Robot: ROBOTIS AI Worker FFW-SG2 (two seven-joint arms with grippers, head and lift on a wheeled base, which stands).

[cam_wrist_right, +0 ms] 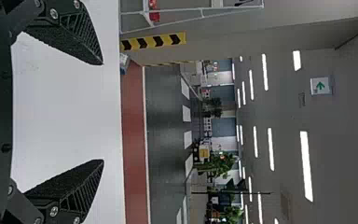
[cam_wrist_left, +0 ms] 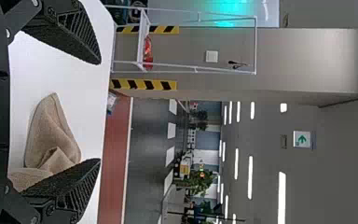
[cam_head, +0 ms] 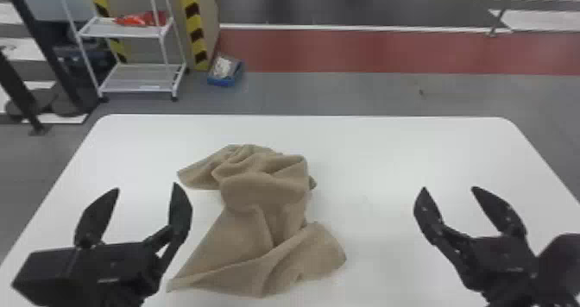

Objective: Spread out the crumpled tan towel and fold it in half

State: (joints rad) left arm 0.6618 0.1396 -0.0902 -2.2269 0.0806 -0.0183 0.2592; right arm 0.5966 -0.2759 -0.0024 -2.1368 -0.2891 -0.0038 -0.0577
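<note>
One tan towel (cam_head: pixel 263 189), crumpled, left of centre on white surface (cam_head: pixel 410 151), far layers unclear; left gripper (cam_head: pixel 145 186) and right gripper (cam_head: pixel 449 188) either side, fingers parted, empty, suited to pulling it flat.

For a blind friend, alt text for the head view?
A crumpled tan cloth towel lies on a white table, between the robot's open black left gripper and open black right gripper. Behind stands a white wheeled rack.

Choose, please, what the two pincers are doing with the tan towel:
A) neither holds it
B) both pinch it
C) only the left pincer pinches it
A: the left pincer and right pincer stand open, and the towel lies crumpled on the table between them.
</note>
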